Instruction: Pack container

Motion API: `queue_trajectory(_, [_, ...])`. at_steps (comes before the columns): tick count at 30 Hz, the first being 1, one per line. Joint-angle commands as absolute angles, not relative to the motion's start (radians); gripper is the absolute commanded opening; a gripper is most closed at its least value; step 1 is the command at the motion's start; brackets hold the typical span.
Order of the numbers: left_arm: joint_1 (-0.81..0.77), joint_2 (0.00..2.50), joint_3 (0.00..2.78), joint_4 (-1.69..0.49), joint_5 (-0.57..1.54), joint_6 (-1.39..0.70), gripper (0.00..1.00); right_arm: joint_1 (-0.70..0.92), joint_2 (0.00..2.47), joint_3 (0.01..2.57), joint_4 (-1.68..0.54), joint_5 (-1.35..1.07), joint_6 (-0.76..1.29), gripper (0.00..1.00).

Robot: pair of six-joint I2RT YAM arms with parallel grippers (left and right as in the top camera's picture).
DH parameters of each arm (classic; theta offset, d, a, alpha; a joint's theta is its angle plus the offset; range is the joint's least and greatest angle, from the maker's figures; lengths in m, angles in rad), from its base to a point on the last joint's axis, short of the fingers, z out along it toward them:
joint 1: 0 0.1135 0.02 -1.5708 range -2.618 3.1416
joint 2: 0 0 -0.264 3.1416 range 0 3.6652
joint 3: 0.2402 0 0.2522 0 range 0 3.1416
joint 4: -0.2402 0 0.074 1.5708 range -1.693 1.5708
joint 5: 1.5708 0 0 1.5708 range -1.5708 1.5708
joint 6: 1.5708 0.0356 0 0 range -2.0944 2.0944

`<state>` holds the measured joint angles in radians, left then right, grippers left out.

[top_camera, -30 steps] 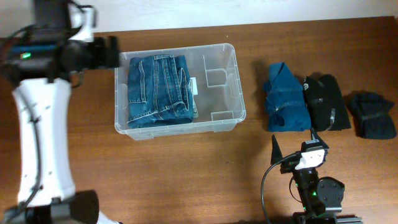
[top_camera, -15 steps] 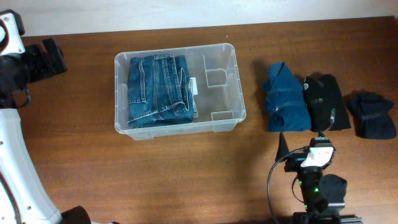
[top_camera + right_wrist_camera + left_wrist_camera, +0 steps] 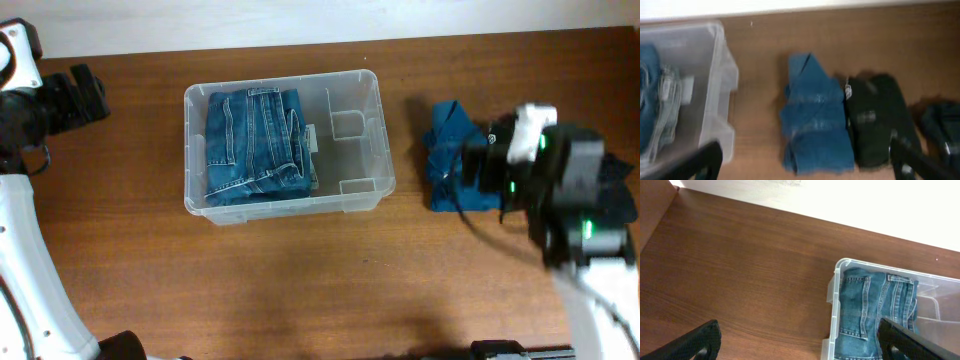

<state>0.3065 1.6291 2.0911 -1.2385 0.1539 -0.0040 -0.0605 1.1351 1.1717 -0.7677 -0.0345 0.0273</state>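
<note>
Holding my left gripper (image 3: pixel 800 342) and my right gripper (image 3: pixel 805 162) spread wide, empty, clear container (image 3: pixel 290 206), rectangular with rounded corners, stood on the smooth wooden table (image 3: pixel 300 285), stitched folded jeans (image 3: pixel 255 145) filled its left half

Brown wooden table (image 3: pixel 300 270) across most of the overhead view, with a strip of white wall (image 3: pixel 300 15) along the top edge. Left of centre, folded blue jeans (image 3: pixel 250 145), lying flat, stitched seams and a pocket facing up. Right of centre, a row of three folded garments on the bare wood, blurred in the right wrist view: blue garment (image 3: pixel 815 120), black garment (image 3: pixel 875 117) just beside it and touching, dark navy garment (image 3: pixel 940 130) at the right edge.
</note>
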Motion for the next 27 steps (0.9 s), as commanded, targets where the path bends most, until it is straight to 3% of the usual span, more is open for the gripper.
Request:
queue_trajectory(1, [0.311, 1.623, 2.109, -1.240, 0.161, -0.014, 0.99, -0.068, 1.296, 1.300, -0.814, -0.052, 0.038, 0.98])
queue_trajectory(13, [0.311, 1.626, 2.108, -1.243, 0.161, -0.014, 0.99, -0.069, 1.704, 1.320, -0.840, 0.005, -0.024, 0.98])
queue_trajectory(27, [0.311, 1.687, 2.108, -1.243, 0.162, -0.014, 0.99, -0.134, 1.956, 1.320, -0.752, 0.007, 0.046, 0.98])
